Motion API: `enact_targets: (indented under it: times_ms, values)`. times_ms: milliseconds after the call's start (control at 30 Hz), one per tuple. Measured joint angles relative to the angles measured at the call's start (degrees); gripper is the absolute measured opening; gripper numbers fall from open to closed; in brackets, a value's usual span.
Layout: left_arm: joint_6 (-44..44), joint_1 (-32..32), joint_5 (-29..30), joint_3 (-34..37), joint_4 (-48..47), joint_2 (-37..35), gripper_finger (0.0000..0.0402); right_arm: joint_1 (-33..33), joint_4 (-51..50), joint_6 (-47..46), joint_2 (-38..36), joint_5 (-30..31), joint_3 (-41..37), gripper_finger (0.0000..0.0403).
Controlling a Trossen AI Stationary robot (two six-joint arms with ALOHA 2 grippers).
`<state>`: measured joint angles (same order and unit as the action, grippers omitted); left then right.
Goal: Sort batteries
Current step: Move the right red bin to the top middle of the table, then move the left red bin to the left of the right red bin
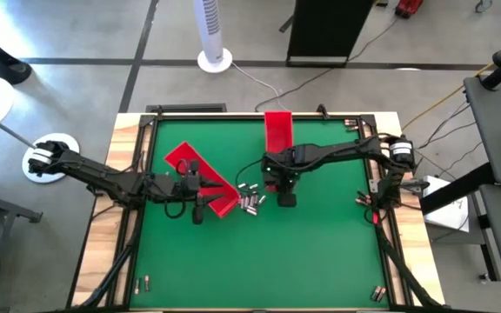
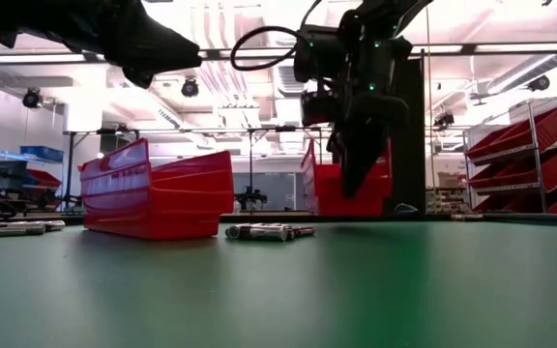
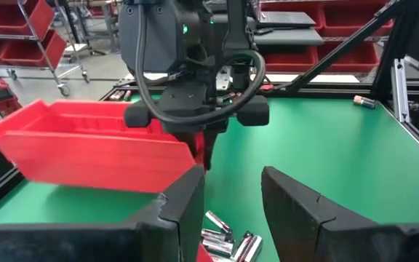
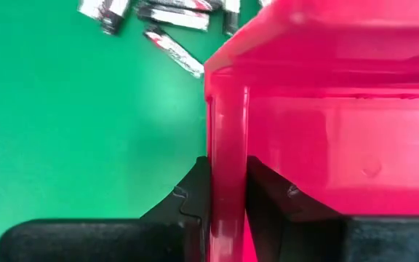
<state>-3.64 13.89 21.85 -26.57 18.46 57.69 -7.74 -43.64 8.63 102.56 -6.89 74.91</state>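
Observation:
Two long red trays are on the green table. One lies slantwise at left centre (image 1: pixel 200 178), resting on its bottom (image 2: pixel 158 188). The other (image 1: pixel 278 135) runs toward the far edge, and my right gripper (image 1: pixel 283 184) is shut on its near end. A cluster of small silvery batteries (image 1: pixel 250 202) lies on the mat between the trays (image 2: pixel 269 231). My left gripper (image 3: pixel 231 207) hovers open above the near side of the slanted tray. Its fingers stand apart left of the batteries (image 3: pixel 228 244) and touch nothing. My right gripper pinches the far tray's near end wall (image 4: pixel 228 175) between its two fingers, one finger inside the tray and one outside. The fingers come from above, pointing down. Whether the tray's bottom (image 2: pixel 351 193) is clear of the table, I cannot tell.
Single batteries lie near the front left corner (image 1: pixel 142 281), the front right corner (image 1: pixel 377 293) and the far right edge (image 3: pixel 362 102). A black frame (image 1: pixel 185 109) borders the table. There is open green mat (image 1: pixel 320 252) toward the near edge.

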Motion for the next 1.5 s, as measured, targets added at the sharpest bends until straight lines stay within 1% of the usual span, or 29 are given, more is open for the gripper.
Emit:
enact_targets:
  times_ms: [233,367,467,800,933,1100,1200,1300,1367,1433,1500]
  values:
    - [0.0,0.0,0.0,0.0,0.0,0.0,0.0119,-1.5,1.4,1.8,0.0,0.3,-0.2,0.0054]
    - [-0.1,0.0,0.0,0.0,0.0,0.0,0.0119,-2.5,2.4,1.2,0.0,0.3,-0.3,0.0054]
    - [-0.6,0.0,0.0,0.0,0.0,0.0,0.0119,-2.9,2.7,1.4,0.1,-1.1,-0.4,0.0054]
    - [-0.9,0.0,0.1,0.0,0.0,0.0,0.0119,-4.6,3.3,3.0,3.5,-1.0,-0.5,0.0055]
    - [-0.5,0.0,0.1,0.0,0.0,0.0,0.0119,-5.0,3.9,3.5,3.7,-0.5,-0.5,0.0073]
    - [-1.8,0.0,1.4,0.0,-0.1,-0.1,0.0119,-5.1,4.1,4.6,3.7,0.0,-0.5,0.012]
    - [-4.7,0.0,3.6,0.0,-0.9,-0.5,0.0127,-4.7,1.5,4.4,3.0,1.7,0.5,0.0149]
    - [-8.5,0.0,8.0,0.0,-3.0,-1.9,0.0137,-3.4,-3.9,4.1,0.9,3.7,4.3,0.0173]
    - [-11.5,0.0,10.1,0.0,-3.6,-3.0,0.0139,-1.8,-7.7,2.0,-1.1,7.1,7.0,0.0184]
    - [-16.1,-0.1,10.5,-0.4,-4.7,-4.5,0.0139,0.2,-10.0,0.6,-3.4,11.3,8.9,0.019]
    - [-22.2,-0.1,10.5,-2.4,-10.3,-6.1,0.0136,2.7,-11.1,-0.8,-6.1,15.6,9.8,0.0191]
